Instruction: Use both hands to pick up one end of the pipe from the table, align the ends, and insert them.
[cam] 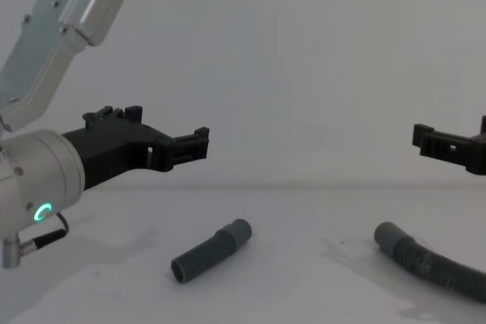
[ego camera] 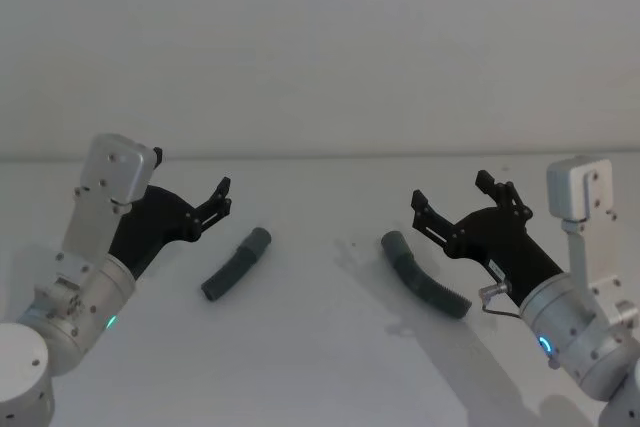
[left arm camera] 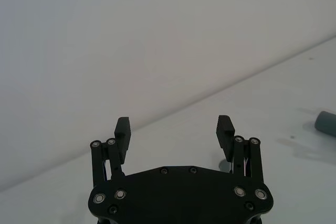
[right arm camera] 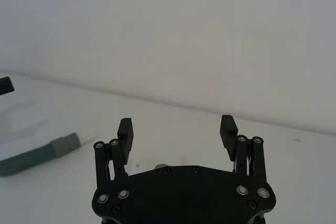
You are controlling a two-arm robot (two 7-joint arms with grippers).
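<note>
The pipe lies on the white table [ego camera: 320, 347] in two pieces. The short straight piece [ego camera: 237, 263] [cam: 209, 252] has a smooth grey cuff [ego camera: 258, 239] at its far end. The longer curved piece [ego camera: 425, 275] [cam: 425, 259] points its cuff [ego camera: 393, 243] toward the short one. My left gripper [ego camera: 222, 197] [cam: 196, 143] [left arm camera: 173, 127] hovers open, up and to the left of the short piece. Open too, my right gripper [ego camera: 450, 189] [right arm camera: 177, 127] [cam: 448, 140] hangs above the curved piece. In the right wrist view a hose piece [right arm camera: 31, 155] shows its grey cuff.
A plain pale wall [ego camera: 320, 47] closes off the table's far edge. Bare table lies between the two pieces and in front of them. A green ring light [cam: 42, 212] glows on the left arm. A grey cuff [left arm camera: 326, 123] sits at the edge of the left wrist view.
</note>
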